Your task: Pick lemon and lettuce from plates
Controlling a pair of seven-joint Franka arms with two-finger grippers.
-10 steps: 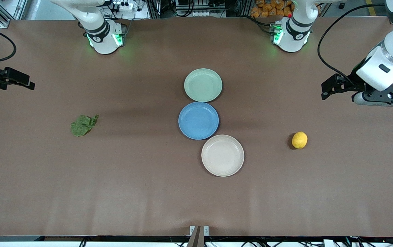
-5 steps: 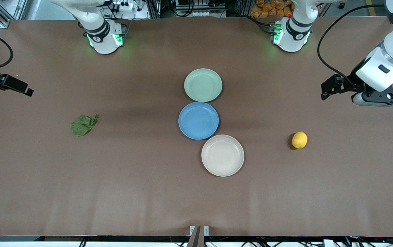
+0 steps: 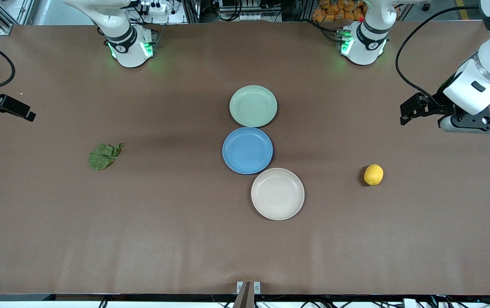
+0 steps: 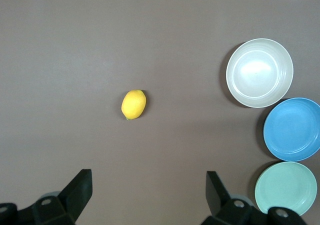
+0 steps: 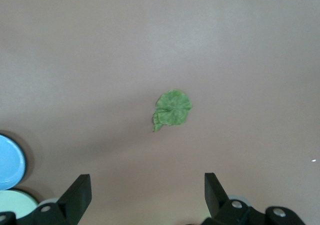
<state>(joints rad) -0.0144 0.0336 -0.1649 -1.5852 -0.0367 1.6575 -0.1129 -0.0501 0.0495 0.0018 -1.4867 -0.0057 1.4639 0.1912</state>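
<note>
The lemon (image 3: 373,174) lies on the bare table toward the left arm's end; it also shows in the left wrist view (image 4: 133,104). The lettuce (image 3: 104,156) lies on the bare table toward the right arm's end, and in the right wrist view (image 5: 172,109). The pale green plate (image 3: 253,106) and the beige plate (image 3: 277,193) are empty. My left gripper (image 4: 149,179) is open and empty, high over the table near the lemon. My right gripper (image 5: 147,181) is open and empty, high over the table near the lettuce. In the front view only part of the right hand (image 3: 10,107) shows at the edge.
An empty blue plate (image 3: 247,150) sits between the green and beige plates, the three touching in a row at mid-table. The brown table stretches wide around the lemon and the lettuce. The arm bases stand along the table's edge farthest from the front camera.
The right hand has drifted a little toward its end of the table. The left hand has barely moved. Lemon, lettuce and plates are unmoved.
</note>
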